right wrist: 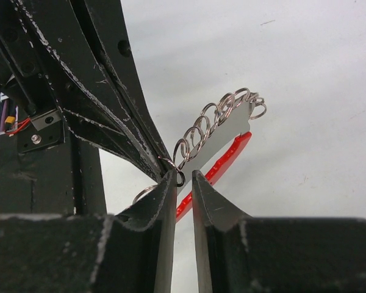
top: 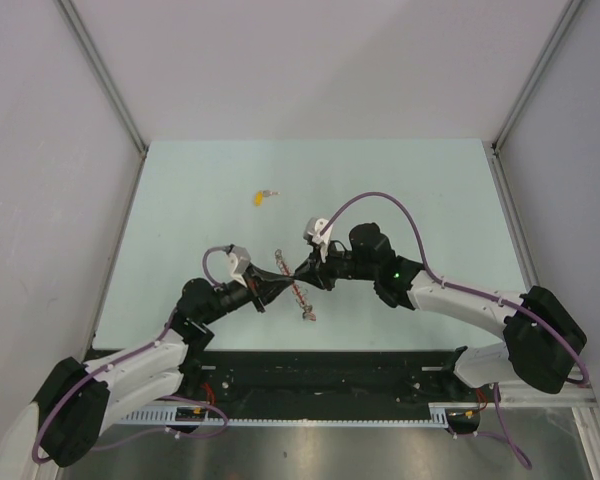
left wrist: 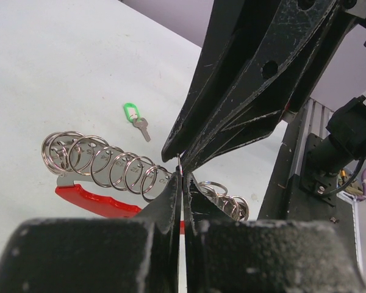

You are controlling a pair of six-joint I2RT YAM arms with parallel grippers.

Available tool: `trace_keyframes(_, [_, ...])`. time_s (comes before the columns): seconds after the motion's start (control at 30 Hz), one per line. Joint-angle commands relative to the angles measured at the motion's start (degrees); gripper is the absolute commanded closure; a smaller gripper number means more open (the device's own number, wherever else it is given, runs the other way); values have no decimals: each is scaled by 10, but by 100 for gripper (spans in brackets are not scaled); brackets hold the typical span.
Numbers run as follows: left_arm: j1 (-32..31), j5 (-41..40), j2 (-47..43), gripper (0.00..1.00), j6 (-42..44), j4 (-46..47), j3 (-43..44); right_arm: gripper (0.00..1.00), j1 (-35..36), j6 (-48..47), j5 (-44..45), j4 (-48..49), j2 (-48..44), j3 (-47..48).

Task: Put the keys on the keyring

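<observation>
left gripper (left wrist: 182,183) jaws pinched together on one thin wire loop of the keyring (left wrist: 110,168), mid-table. right gripper (right wrist: 183,180) jaws a slit apart at the same loop; can't tell if it grips. step looks like presenting/prying a loop. next needs a key fetched and threaded. count: 1 keyring, 2 keys, green key (left wrist: 134,117) and yellow key (top: 259,196), both loose on the table (top: 410,200).

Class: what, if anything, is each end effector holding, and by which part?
The left end effector pinches the red-handled keyring of silver rings by one thin ring. Whether the right end effector grips it cannot be told.
</observation>
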Motion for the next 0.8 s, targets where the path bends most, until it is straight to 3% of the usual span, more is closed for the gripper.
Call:
trace_keyframes(0.0, [-10,0,-6,100,-8,17,36,81,7,-4,3,24,-12,24])
trace_keyframes(0.03, [-11,-1,-6,99,-9,17,37,89,8,-6,7,22,-14,24])
trace_keyframes(0.13, [-18,-22,-10,100,-15,2,44,100,21,-18,34,19,-19,24])
trace_keyframes(0.33, [-28,-96,-21,100,-63,-56,57,100,88,-54,186,8,-22,24])
trace_keyframes(0.43, [-28,-140,-26,100,-107,-80,61,100,136,-78,344,17,-13,24])
trace_keyframes(0.53, [-29,-178,-27,100,-144,-119,74,100,174,-93,441,31,-2,24])
trace_keyframes(0.67, [-29,-210,-28,100,-174,-143,88,96,200,-87,489,51,6,19])
trace_keyframes(0.77, [-29,-221,-25,100,-183,-161,108,86,214,-88,501,60,6,17])
